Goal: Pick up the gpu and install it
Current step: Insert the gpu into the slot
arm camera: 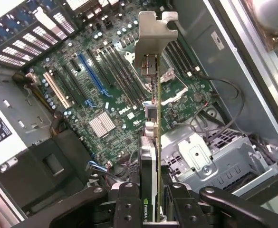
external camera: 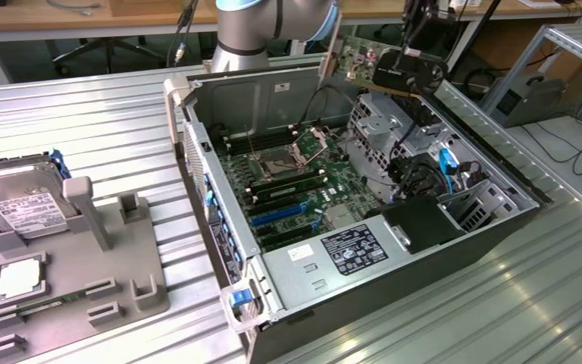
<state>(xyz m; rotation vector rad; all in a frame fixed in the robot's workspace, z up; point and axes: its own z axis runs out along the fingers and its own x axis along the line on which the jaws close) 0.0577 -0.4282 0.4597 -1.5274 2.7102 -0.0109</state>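
- While the gripper's [arm camera: 150,206] fingers [arm camera: 127,204] pinch the gpu [arm camera: 149,156] edge-on, it hangs over the motherboard [arm camera: 105,95].
- In the exterior view, the gpu [external camera: 360,64] sits at the computer case's [external camera: 261,95] twelve o'clock end.

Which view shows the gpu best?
The exterior view: the gpu shows its broad side, held by the gripper above the case. The wrist view shows it edge-on, bracket toward the motherboard.

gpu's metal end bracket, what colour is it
Silver, bare metal. The end bracket shows best in the wrist view.
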